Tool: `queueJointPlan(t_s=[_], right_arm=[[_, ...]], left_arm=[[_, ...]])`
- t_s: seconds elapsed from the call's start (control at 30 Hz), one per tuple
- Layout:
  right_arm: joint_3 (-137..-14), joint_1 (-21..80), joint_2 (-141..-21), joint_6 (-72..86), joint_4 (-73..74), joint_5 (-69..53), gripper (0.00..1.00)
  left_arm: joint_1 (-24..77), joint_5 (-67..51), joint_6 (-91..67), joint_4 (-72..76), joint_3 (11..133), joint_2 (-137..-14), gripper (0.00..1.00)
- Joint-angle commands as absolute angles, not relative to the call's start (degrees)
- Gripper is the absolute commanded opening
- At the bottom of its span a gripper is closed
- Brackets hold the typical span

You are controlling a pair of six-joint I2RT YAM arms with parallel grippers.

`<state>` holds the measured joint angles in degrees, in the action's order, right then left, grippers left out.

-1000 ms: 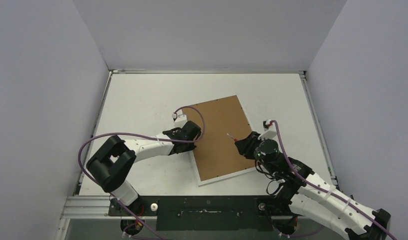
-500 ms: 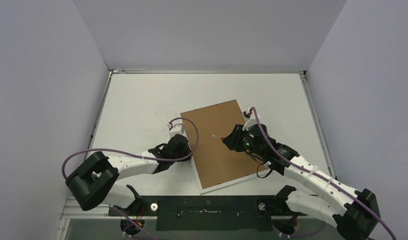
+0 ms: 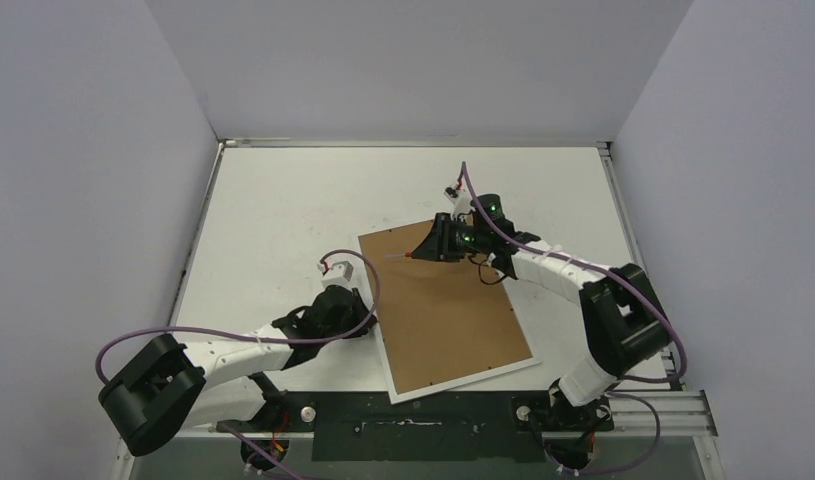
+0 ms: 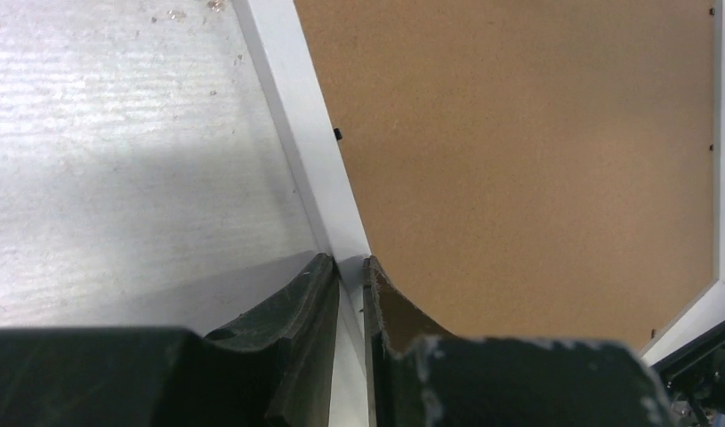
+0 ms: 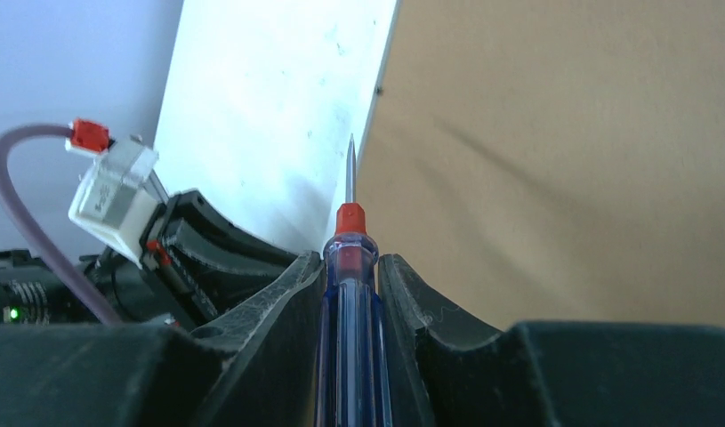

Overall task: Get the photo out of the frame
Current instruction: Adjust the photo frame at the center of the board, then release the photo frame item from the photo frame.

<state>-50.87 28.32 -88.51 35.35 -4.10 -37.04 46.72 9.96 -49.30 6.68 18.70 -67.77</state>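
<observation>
Grip: left gripper (image 4: pixel 351 267) pinches narrow on the near-left rail of the frame (image 3: pixel 448 310), back-up mid-table, photo hidden beneath. I'd steady it while the right gripper (image 3: pixel 430 247), clamping the screwdriver (image 5: pixel 350 233), slips its tip shallowly under the left-edge tab (image 5: pixel 379 90).

you've got the frame (image 3: pixel 443 300) lying flat and face down on the table (image 3: pixel 283 200), brown fibreboard back up, edged by narrow white border strips with small black tabs along the board's rim. it sits turned at an angle, one corner close to the table's near edge. the left gripper (image 4: pixel 351 264) pinches its left border strip; the photo is out of sight
</observation>
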Motion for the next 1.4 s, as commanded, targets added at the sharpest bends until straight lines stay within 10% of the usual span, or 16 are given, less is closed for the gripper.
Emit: queueJointPlan(t_s=[0.0, 1.37], right_arm=[[-58.74, 27.44, -95.35, 33.79, -10.93, -43.95, 0.00], [-75.28, 29.98, -119.21, 35.69, -7.50, -50.78, 0.00]], left_arm=[[46.11, 10.46, -50.75, -0.79, 13.82, -66.38, 0.00], [44.37, 11.63, -52.47, 2.11, 13.01, -65.87, 0.00]])
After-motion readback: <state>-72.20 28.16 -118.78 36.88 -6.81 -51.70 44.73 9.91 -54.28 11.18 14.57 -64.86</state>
